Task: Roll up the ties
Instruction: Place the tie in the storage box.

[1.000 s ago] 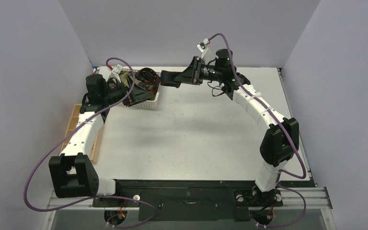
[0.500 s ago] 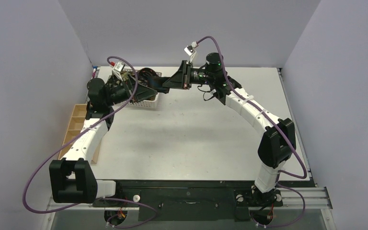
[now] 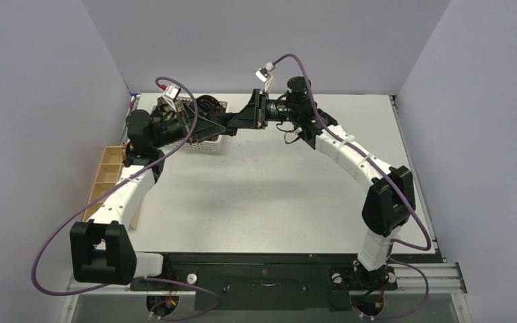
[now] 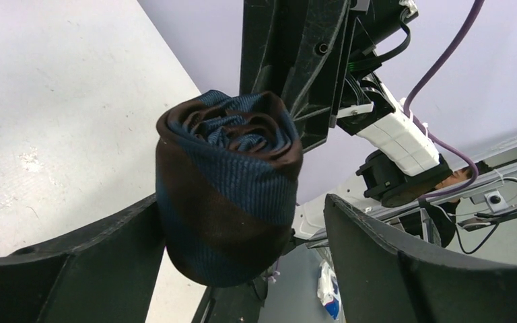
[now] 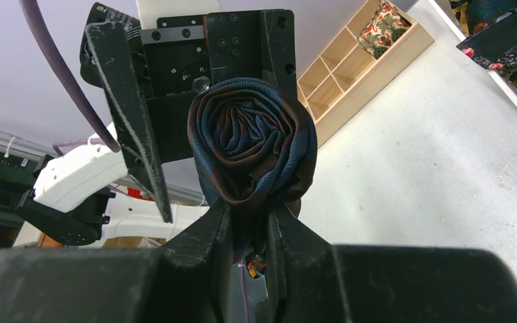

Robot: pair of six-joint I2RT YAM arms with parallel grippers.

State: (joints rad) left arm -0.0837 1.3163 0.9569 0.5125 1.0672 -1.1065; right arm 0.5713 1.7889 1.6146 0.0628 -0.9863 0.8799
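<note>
White tabletop lies below; rolled tie held aloft over its far-left part; jaws of the right arm clenched on the roll's end; jaws of the left arm released, straddling it; handover judged under way; left must close before right lets go.

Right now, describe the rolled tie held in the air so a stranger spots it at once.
Look at the table's far left, by the white basket. Just there the right end effector pinches a rolled tie in mid-air, between the spread fingers of the left end effector. It is ribbed blue and brown, not floral like the roll in the wooden tray.
</note>
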